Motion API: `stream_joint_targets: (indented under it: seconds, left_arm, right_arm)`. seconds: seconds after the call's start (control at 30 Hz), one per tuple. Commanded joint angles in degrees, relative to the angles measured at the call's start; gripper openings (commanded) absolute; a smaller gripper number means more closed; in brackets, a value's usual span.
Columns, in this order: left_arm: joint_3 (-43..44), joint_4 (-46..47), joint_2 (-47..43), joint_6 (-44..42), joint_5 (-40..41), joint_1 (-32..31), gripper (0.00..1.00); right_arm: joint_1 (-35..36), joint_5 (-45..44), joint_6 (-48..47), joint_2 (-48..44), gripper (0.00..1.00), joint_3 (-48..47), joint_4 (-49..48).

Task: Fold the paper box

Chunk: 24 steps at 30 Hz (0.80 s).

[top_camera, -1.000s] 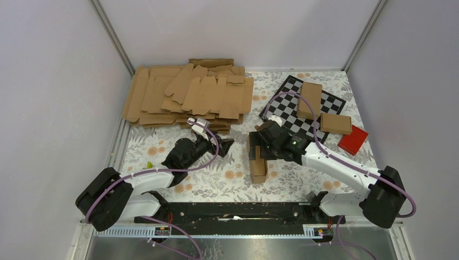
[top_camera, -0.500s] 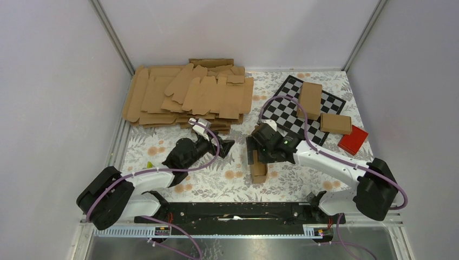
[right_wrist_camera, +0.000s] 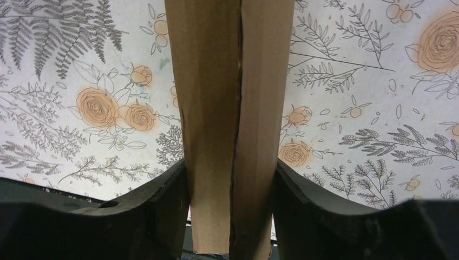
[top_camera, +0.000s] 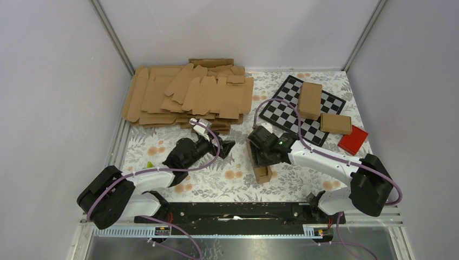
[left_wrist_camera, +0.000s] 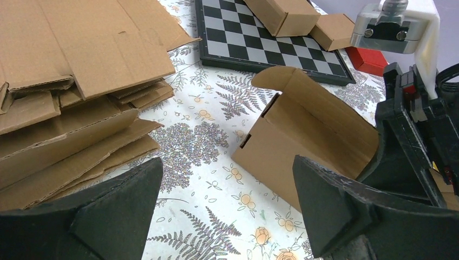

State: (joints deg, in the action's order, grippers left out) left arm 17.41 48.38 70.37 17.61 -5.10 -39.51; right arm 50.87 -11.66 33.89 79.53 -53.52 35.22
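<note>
The paper box (top_camera: 262, 168) is a small oblong brown carton lying on the floral table in front of the right arm. In the right wrist view the paper box (right_wrist_camera: 211, 97) runs straight between the black fingers, a seam down its top. My right gripper (right_wrist_camera: 231, 169) is shut on it, both fingers (right_wrist_camera: 162, 200) pressed against its long sides. In the left wrist view the paper box (left_wrist_camera: 292, 135) has an end flap standing open. My left gripper (left_wrist_camera: 226, 165) hangs open above the tablecloth just left of the box, nothing between its fingers. Seen from above, the left gripper (top_camera: 226, 145) points at the right gripper (top_camera: 258, 150).
A pile of flat brown blanks (top_camera: 189, 97) covers the back left. A chessboard (top_camera: 289, 111) at the back right carries two folded cartons (top_camera: 309, 99) (top_camera: 335, 123). A red block (top_camera: 353, 140) lies by the board's right corner.
My right gripper has come down over the paper box and its fingers have closed in onto the box's sides. The left arm has stayed where it was, open.
</note>
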Motion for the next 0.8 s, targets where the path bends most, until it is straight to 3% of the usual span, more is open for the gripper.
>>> stream_joint_targets:
  seconds: [0.0, 0.37, 0.53, 0.77]
  left_arm:
    - [1.49, 4.66, 0.39, 0.06, -1.91, 0.22, 0.99]
    - [1.4, 5.62, 1.17, -0.03, -2.89, 0.22, 0.99]
    - [0.9, 6.72, 0.79, -0.12, -3.4, 0.26, 0.99]
    - [0.72, 8.11, 0.78, -0.03, -4.93, 0.22, 0.99]
  right_arm:
    - [0.55, 3.28, -4.79, -2.9, 0.55, 0.41, -2.73]
    - [0.54, 16.68, -15.26, -11.52, 0.54, 8.15, -13.15]
    - [0.54, 21.01, -17.75, -10.49, 0.53, 7.67, -12.15]
    - [0.54, 20.04, -19.92, -8.43, 0.53, 5.57, -8.87]
